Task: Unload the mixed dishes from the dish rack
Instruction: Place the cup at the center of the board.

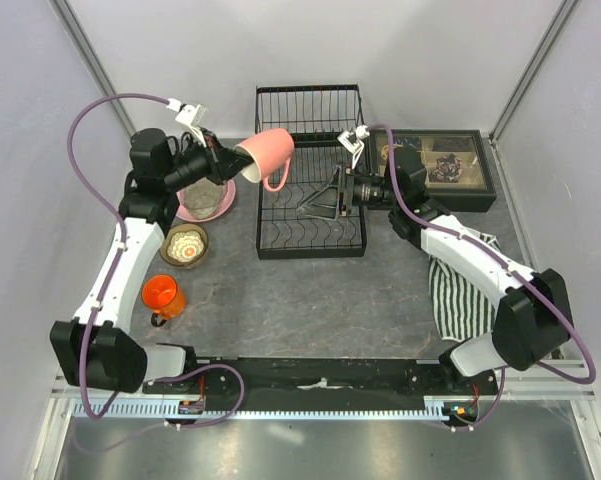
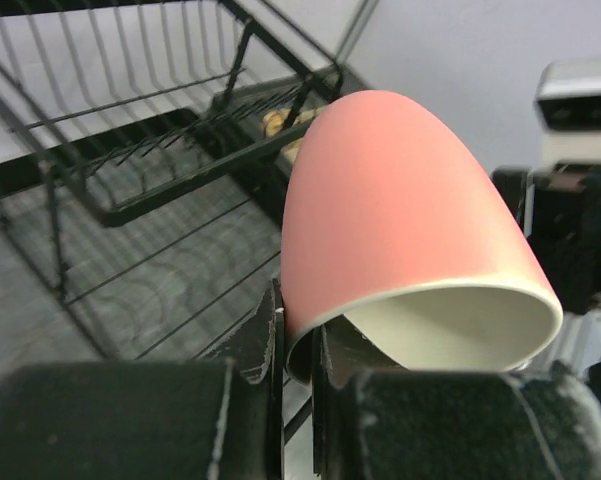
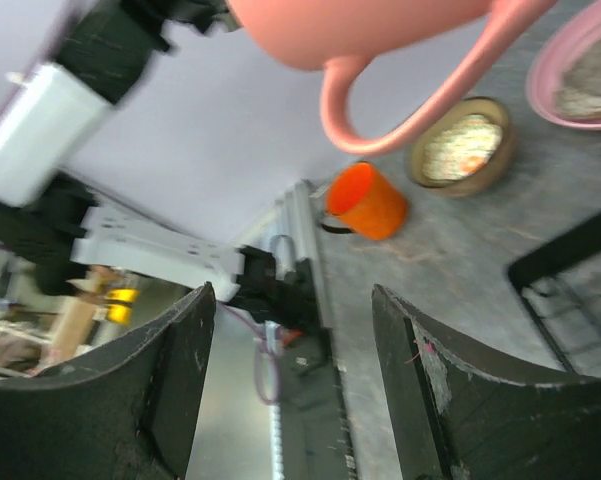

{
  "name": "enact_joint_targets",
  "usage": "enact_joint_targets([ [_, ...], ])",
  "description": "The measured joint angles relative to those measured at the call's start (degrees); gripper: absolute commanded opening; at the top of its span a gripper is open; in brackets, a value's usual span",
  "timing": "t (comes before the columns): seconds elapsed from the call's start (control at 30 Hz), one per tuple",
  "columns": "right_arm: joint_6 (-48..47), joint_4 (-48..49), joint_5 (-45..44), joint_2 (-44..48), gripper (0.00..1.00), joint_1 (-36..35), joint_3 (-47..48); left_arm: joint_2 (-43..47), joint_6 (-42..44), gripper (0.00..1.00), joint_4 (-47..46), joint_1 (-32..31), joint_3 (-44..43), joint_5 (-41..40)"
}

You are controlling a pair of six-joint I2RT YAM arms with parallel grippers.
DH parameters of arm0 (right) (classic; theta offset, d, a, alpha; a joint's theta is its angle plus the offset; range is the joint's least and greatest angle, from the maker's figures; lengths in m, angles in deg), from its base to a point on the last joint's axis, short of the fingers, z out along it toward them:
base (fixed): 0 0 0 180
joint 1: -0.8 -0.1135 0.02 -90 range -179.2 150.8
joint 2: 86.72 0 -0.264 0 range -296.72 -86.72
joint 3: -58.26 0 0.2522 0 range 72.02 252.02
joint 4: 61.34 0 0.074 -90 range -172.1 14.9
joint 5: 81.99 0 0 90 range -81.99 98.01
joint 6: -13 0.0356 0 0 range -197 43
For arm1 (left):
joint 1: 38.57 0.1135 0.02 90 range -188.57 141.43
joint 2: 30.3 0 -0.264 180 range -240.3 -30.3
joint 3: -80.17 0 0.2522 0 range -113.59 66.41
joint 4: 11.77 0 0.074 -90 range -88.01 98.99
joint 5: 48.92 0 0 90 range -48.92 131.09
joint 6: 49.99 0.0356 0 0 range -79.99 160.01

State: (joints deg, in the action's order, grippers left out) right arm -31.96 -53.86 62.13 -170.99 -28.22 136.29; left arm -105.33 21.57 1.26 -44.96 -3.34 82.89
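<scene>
My left gripper [image 1: 232, 160] is shut on the rim of the pink mug [image 1: 267, 152], one finger inside and one outside [image 2: 300, 340], and holds it tipped on its side in the air above the left edge of the black wire dish rack [image 1: 310, 215]. The pink mug [image 2: 400, 220] takes up the middle of the left wrist view. My right gripper [image 1: 318, 203] hangs open over the rack's lower basket with nothing between its fingers [image 3: 180, 380]. The mug's handle [image 3: 380, 110] shows above it in the right wrist view.
Left of the rack stand a pink plate [image 1: 192, 211] with a grey speckled dish on it, a brown patterned bowl [image 1: 185, 245] and an orange mug [image 1: 163, 296]. A dark compartmented tray [image 1: 440, 168] sits right of the rack, and a striped cloth [image 1: 465, 285] lies under the right arm.
</scene>
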Motion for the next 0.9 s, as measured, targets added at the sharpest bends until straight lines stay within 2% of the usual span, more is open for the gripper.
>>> enact_joint_targets([
  [0.2,-11.3,-12.7,-4.1,1.9,0.72,0.4,3.5,3.4,17.4,0.02,25.2,0.3,-6.9,-5.8],
  [0.37,-16.2,-17.7,-6.9,2.3,0.72,0.9,4.7,3.5,30.3,0.02,44.3,0.5,-13.2,-12.9],
  [0.5,-17.7,-19.8,-8.2,2.6,0.72,1.6,4.7,3.5,38.7,0.02,56.6,1.0,-13.9,-17.9],
  [0.67,-18.0,-20.3,-9.1,3.0,0.71,2.3,4.7,4.6,46.5,0.02,65.8,1.6,-7.9,-22.4],
  [0.9,-18.3,-20.5,-9.2,3.3,0.72,2.3,4.7,5.6,53.2,0.02,71.2,3.4,1.0,-26.8],
])
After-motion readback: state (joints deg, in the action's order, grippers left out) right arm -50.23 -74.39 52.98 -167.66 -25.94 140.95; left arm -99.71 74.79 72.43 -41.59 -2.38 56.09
